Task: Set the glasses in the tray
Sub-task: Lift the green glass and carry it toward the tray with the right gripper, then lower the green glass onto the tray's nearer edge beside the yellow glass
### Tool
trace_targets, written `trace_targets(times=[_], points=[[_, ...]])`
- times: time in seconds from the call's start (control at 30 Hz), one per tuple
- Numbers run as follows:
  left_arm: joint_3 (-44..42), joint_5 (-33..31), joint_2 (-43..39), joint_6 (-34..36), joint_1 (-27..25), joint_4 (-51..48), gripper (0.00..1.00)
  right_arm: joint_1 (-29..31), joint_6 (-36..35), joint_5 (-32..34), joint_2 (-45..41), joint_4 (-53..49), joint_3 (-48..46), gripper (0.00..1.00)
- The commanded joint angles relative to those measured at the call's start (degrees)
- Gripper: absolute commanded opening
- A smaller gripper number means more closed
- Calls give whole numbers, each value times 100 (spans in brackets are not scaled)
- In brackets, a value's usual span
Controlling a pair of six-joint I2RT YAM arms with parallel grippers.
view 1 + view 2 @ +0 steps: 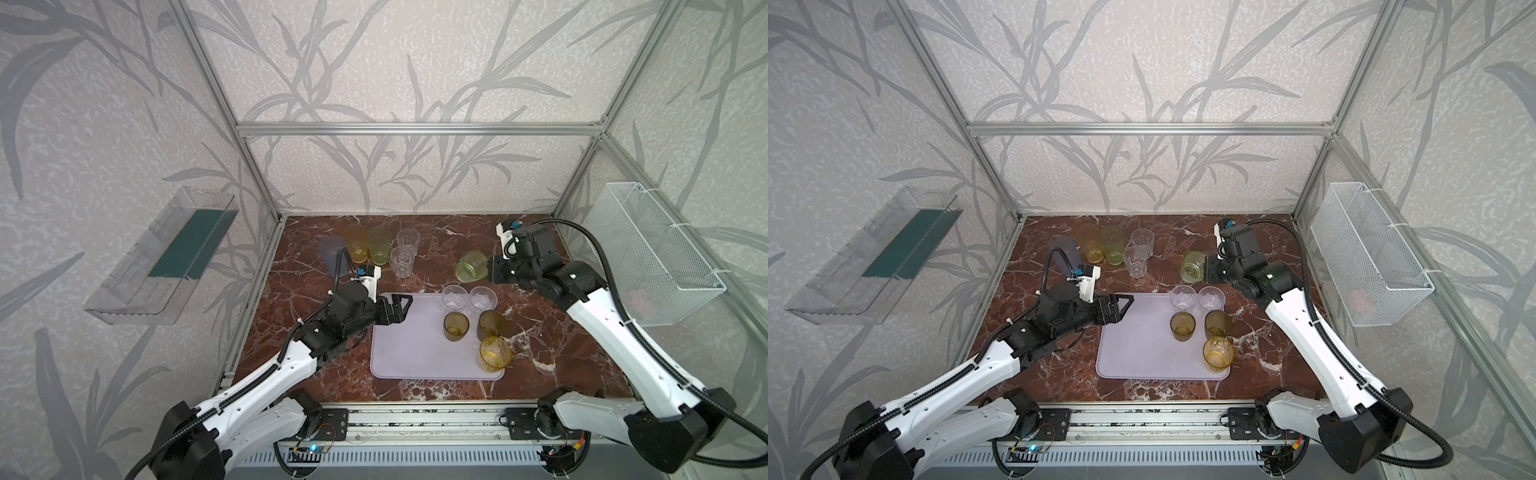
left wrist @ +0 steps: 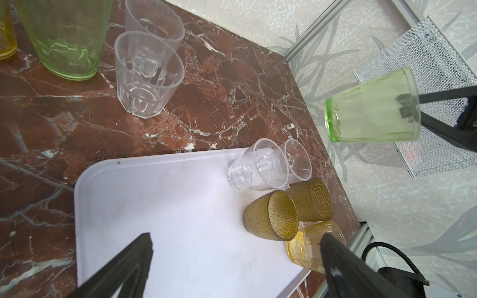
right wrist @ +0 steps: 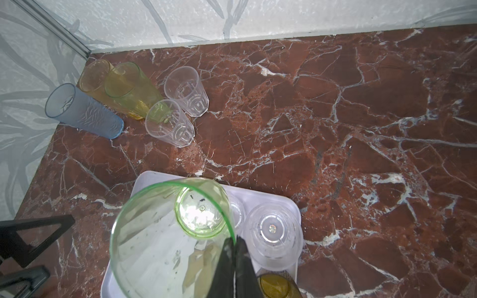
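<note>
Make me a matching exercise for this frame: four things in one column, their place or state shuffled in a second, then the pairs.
Things
1. blue-grey glass
2. olive-brown glasses
3. left end effector
4. right end effector

Place or state
A. open, over the far left corner of the tray
B. shut on the rim of a light green glass, which lies sideways in the air
C. standing on the tray
D. standing on the table, off the tray

Pairs: 1-D, 2-C, 3-A, 4-B

Left end effector spread wide, right end effector pinched shut, both arms extended
</note>
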Motion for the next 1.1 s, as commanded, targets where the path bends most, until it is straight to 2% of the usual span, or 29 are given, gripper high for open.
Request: trace_targets(times=[0.0,0.23,0.43,0.6,0.9,1.07], points=[[336,238,-35,-127,8,-339,99,-13,7,-346,-438,-335,-194,0],[287,440,-201,-259,-22,-395,99,-4,7,-715,-1025,-931,-315,0],[157,472,-384,-327,-32,-407,99,75,-83,-647,-1283,-1601,-167,0],[179,592,-426,-390,-40,-422,99,173,12,-644,-1443,-1752,-327,0],[180,876,-323,-515,-87,-279,99,880,352,-117,-1526,-1850,-583,0],[108,834,-363,-536,-85,-246,99,1344,634,208,-1611,-1836,-763,0]])
